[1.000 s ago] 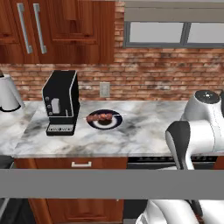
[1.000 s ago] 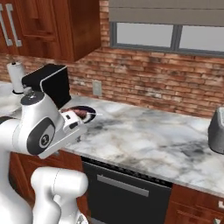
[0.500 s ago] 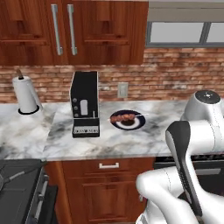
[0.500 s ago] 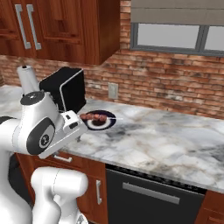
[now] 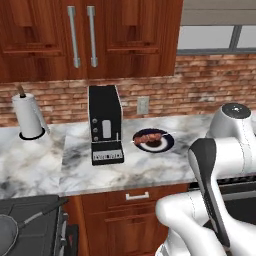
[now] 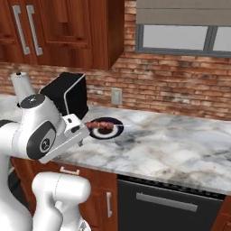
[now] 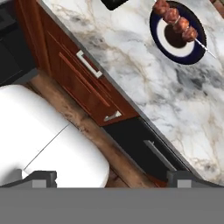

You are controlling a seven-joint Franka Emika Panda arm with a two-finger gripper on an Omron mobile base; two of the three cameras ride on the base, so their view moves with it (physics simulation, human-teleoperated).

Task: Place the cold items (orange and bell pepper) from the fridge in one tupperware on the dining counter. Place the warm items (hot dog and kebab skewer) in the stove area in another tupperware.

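A kebab skewer [image 7: 175, 18] of reddish meat chunks lies across a dark blue plate [image 7: 197, 51] on the marble counter [image 7: 131, 65]. I also see this skewer [image 5: 148, 135] and plate [image 5: 167, 145] from the left base, and the skewer [image 6: 100, 124] from the right base. Under it is the plate's dark brown centre [image 7: 174, 39]; the hot dog I cannot see. My gripper [image 7: 113, 178] hangs open in front of the counter, well short of the plate, with nothing between its fingers. The orange, bell pepper, fridge and tupperware are out of view.
A black coffee machine [image 5: 105, 125] stands left of the plate, and a paper towel roll [image 5: 29, 116] further left. A pan [image 5: 10, 235] rests on the stove at lower left. Wooden drawers [image 7: 89, 65] and a dishwasher [image 6: 167, 203] sit below the counter.
The base has driven, so the whole scene has shifted right and grown larger in both base views. The stove and pan have come into sight. The gripper stays open.
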